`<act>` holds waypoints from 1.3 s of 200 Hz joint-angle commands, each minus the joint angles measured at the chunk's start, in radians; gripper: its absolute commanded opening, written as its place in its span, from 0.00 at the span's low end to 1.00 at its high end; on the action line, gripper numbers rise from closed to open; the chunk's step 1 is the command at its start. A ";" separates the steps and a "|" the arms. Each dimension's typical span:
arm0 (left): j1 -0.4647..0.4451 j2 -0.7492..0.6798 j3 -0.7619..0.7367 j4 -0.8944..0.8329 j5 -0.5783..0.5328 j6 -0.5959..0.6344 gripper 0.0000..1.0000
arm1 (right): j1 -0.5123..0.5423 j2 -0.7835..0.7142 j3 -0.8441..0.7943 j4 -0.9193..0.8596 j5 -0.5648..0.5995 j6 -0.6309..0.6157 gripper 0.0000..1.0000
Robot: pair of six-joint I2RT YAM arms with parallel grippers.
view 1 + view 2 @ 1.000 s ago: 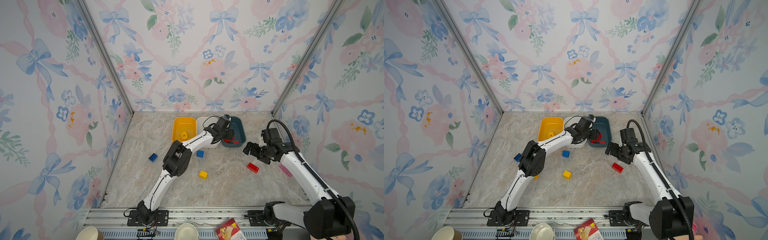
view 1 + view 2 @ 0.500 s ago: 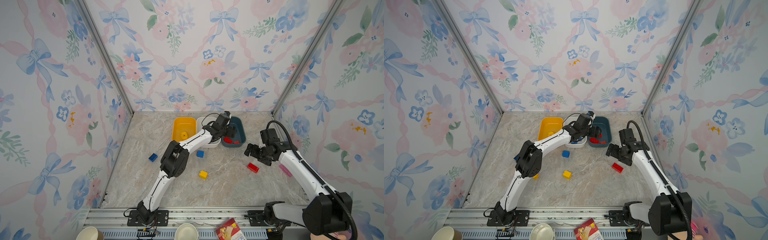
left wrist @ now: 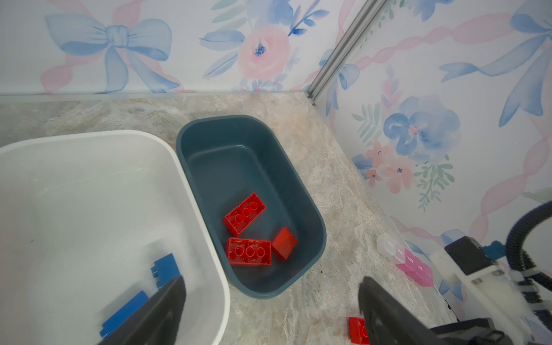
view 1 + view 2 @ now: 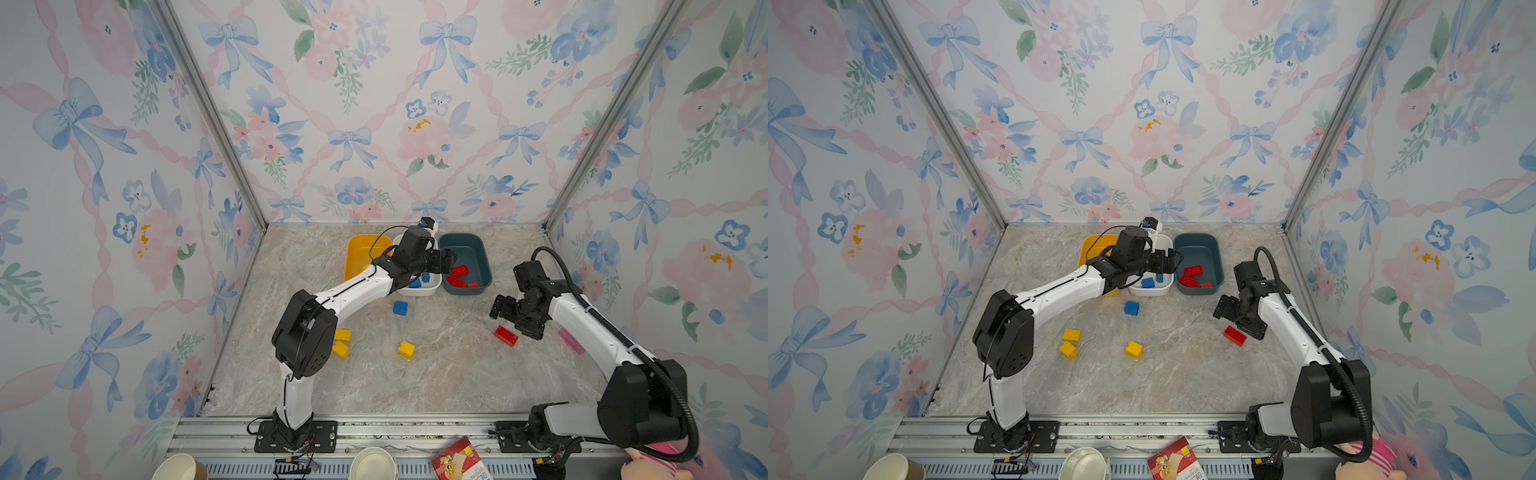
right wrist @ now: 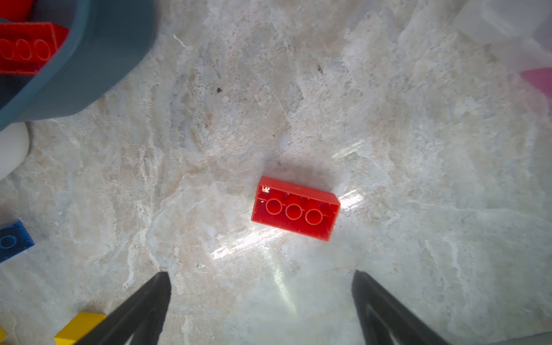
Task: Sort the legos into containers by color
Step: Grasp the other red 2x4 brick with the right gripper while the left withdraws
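**Right arm lined up over the loose red brick**

The right gripper (image 5: 260,273) hovers with its jaws spread wide and nothing in it. The red brick (image 5: 295,209) sits on the bench (image 5: 418,143) just ahead of the fingertips, roughly centred between them. It's lying belly-up with the hollow side showing, and its long axis runs nearly finger to finger. So I reckon the wrist wants a turn, or it pinches the long way.

The right arm is far nearer than the left. The left gripper (image 3: 272,280) is wide and empty too, hanging over the seam between the white tub (image 3: 89,194) and the teal tub (image 3: 239,167). Three sorted red bricks (image 3: 245,213) lie in the teal one just ahead of it.

No lettering on any brick. The red packet (image 4: 457,459) has print, too small to read.
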 commanded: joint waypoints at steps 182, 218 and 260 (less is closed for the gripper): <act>0.136 -0.341 -0.409 0.116 0.004 -0.043 0.98 | -0.034 0.161 -0.080 0.107 0.071 0.058 0.97; 0.139 -0.346 -0.415 0.116 0.001 -0.043 0.98 | -0.038 0.188 -0.088 0.139 0.070 0.072 0.99; 0.144 -0.348 -0.420 0.117 -0.001 -0.044 0.98 | -0.038 0.208 -0.109 0.170 0.070 0.087 0.96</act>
